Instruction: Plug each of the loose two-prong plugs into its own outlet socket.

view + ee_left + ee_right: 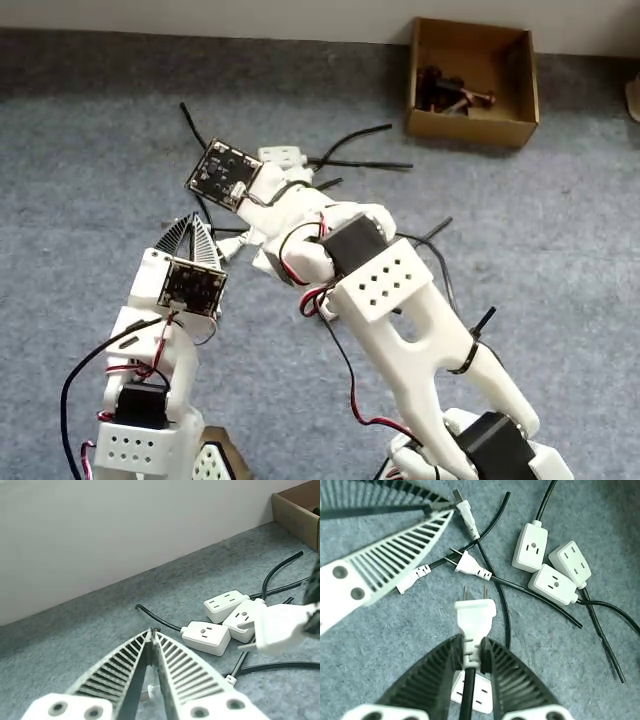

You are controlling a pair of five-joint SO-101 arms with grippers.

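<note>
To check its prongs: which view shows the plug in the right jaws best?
Right wrist view: the plug sits centred, both prongs clear. Left wrist view shows it from the side; high view: the right arm mostly covers it.

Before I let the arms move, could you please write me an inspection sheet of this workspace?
Surface: grey carpet.
Job's things: three outlet sockets lie grouped together; a fourth socket lies below the right gripper; three loose plugs lie on the carpet, not inserted.
Clutter: cardboard box with dark parts inside, at the far side.
Grippers: left gripper is shut and empty; right gripper is shut on a white plug, prongs free.
Cables: black cables cross each other beside the sockets.
Surroundings: pale wall behind the carpet.
</note>
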